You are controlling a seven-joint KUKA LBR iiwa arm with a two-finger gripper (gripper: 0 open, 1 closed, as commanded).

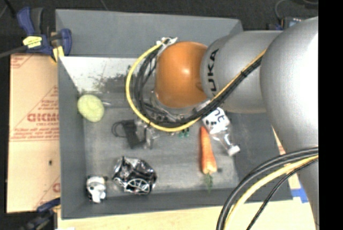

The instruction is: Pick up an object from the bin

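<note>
Closest to the viewer looms the robot's silver arm. It enters from the right and ends in an orange wrist cover looped with yellow cable, over the middle of the grey metal bin. Below the cover the gripper sits low near the bin floor, a little left of centre. The cover and cables hide much of it, so I cannot tell whether it is open or closed, and nothing is visible in its hold. Just beside it, to the left, lies a small black object, roughly loop-shaped; it is unclear whether the two touch. Well apart from it are a pale green ball near the left wall, an orange carrot and a clear plastic bottle to the right, and a black-and-white tangle beside a small white toy along the front wall. The pick seems to be at the lowering stage, with no grasp shown yet. If the black object is the target, the next move calls for centring over it, closing and lifting straight up. Small objects lie close around the gripper, but the walls stand clear, so there is room to move.
</note>
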